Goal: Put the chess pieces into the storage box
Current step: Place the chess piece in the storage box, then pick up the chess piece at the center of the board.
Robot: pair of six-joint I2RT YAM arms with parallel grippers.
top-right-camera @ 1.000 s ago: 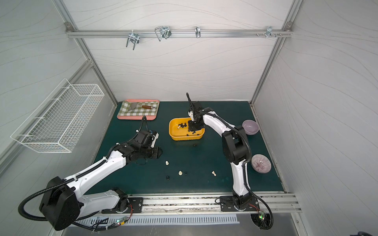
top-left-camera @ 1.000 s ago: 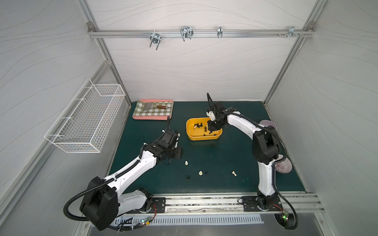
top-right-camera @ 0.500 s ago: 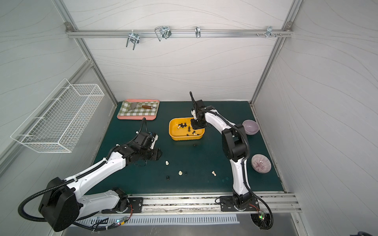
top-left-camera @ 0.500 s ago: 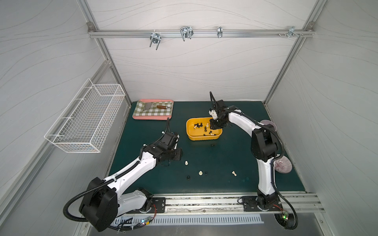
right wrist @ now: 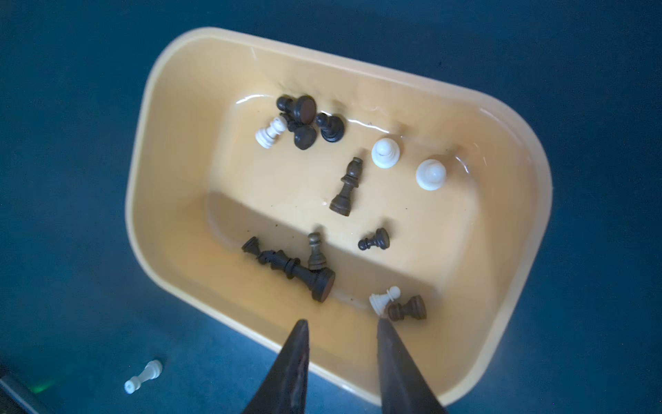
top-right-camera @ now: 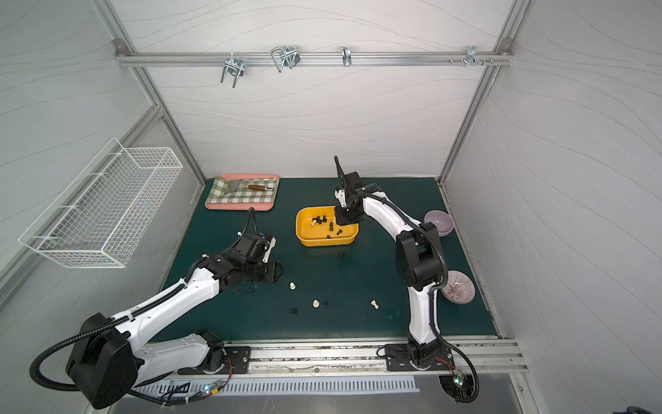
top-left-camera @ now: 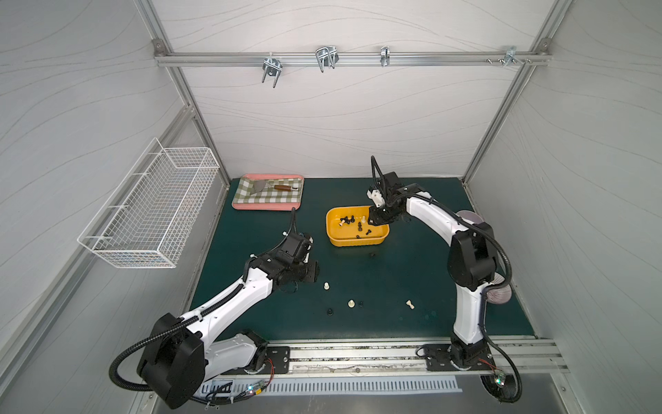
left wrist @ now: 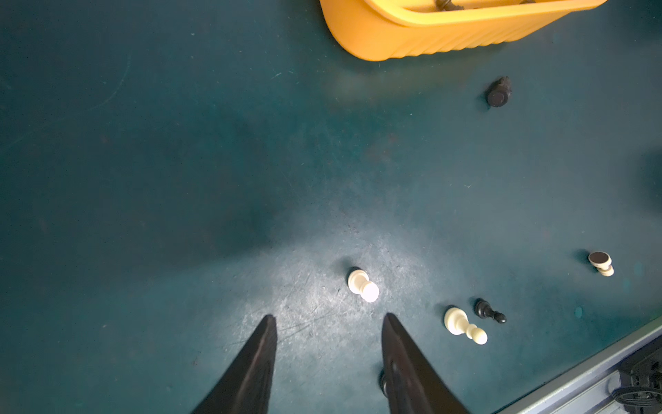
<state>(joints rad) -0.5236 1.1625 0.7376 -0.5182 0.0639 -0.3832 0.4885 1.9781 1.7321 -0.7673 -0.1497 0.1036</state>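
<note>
Right wrist view: jaws parted over storage box [right wrist: 168, 172].

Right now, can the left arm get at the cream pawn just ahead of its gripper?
Probably yes: the left gripper is open, the cream pawn sits just ahead of it on the mat, and nothing lies between them.

Item 1, right gripper [right wrist: 340, 322]: I see jaws parted from near-shut, now empty over storage box [right wrist: 136, 186]; white pawn [right wrist: 384, 299] lies just ahead of one jaw tip. Item 2, left gripper [left wrist: 327, 317]: edged closer to loose cream pawn [left wrist: 362, 285], now just ahead of jaws.
</note>
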